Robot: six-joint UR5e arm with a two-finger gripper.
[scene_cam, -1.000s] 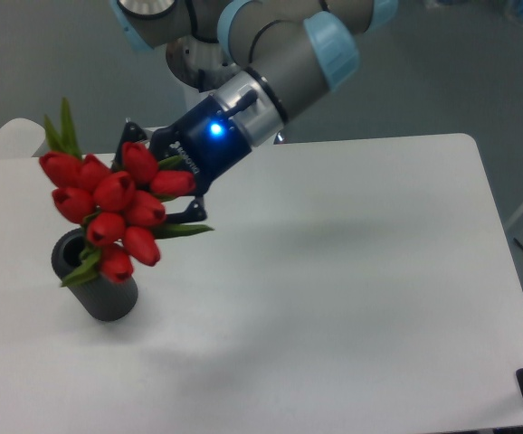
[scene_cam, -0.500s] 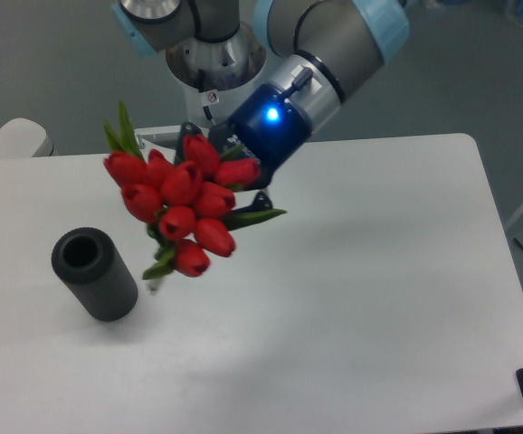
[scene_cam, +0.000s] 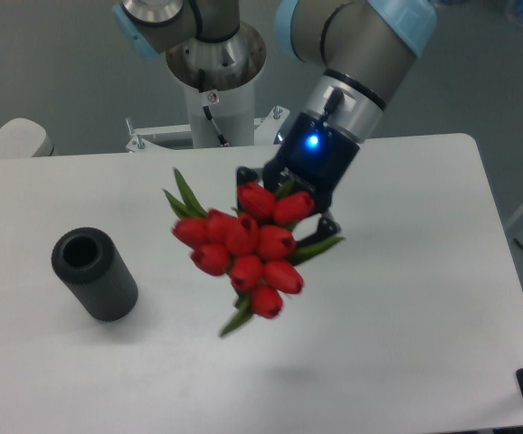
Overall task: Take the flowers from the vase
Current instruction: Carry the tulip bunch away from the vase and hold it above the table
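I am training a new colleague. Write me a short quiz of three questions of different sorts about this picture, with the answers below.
1. True or false: the flowers stand inside the vase.
2. Multiple choice: on which side of the picture from the bunch is the vase? A) left B) right C) directly behind it
3. Short answer: what colour is the light on the gripper?

Key
1. False. The gripper holds the bunch in the air over the table, apart from the vase, whose hole is empty.
2. A. The vase is near the left edge and the bunch is near the middle.
3. Blue.
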